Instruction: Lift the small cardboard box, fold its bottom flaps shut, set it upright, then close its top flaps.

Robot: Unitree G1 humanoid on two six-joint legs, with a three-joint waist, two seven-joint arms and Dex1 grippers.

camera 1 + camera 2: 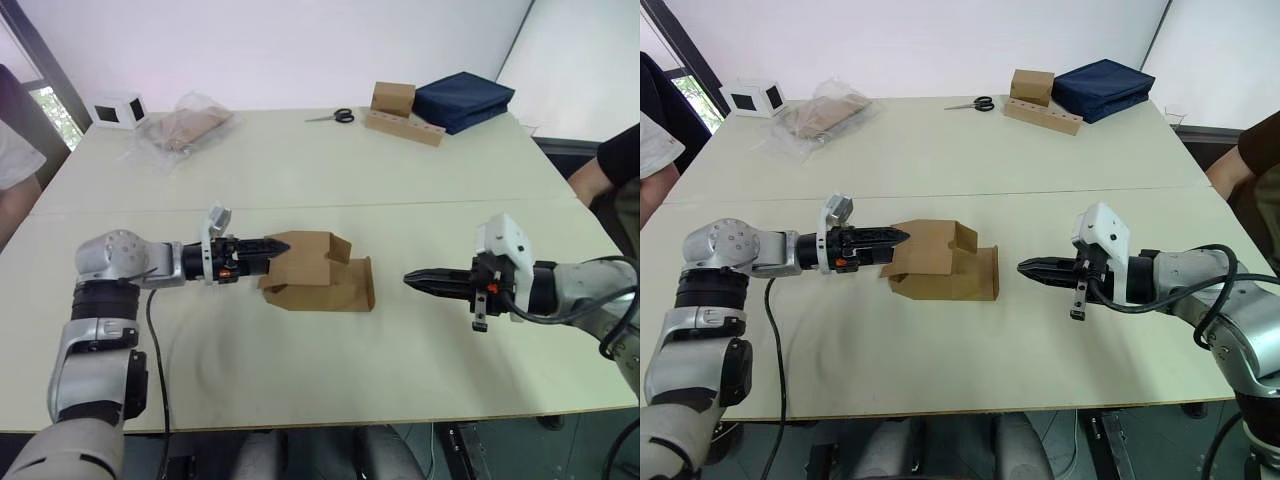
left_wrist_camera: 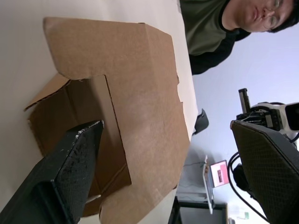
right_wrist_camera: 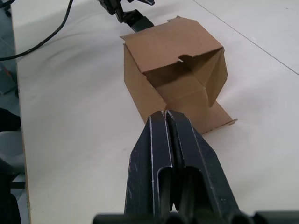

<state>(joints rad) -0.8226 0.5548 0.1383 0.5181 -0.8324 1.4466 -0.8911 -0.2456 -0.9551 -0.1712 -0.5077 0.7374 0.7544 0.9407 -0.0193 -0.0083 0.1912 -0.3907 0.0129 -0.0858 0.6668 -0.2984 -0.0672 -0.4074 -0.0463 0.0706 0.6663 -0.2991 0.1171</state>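
The small cardboard box (image 1: 315, 272) lies on its side in the middle of the table, its open end and loose flaps facing my right arm; the right wrist view shows its hollow inside (image 3: 180, 84). My left gripper (image 1: 278, 250) is at the box's left end, open. Its fingers (image 2: 70, 177) stand wide apart in the left wrist view, with a cardboard flap (image 2: 140, 93) just ahead of them. My right gripper (image 1: 410, 278) is shut, its fingers (image 3: 164, 140) pressed together. It hovers a short way right of the box's lowest flap, pointing at the opening and not touching it.
At the table's far side are scissors (image 1: 333, 116), a brown box (image 1: 393, 98) by a long tan strip (image 1: 403, 128), and a navy bag (image 1: 462, 98). A white box with dark windows (image 1: 117, 110) and a plastic bag (image 1: 188, 125) lie far left. People sit at both ends (image 1: 620, 165).
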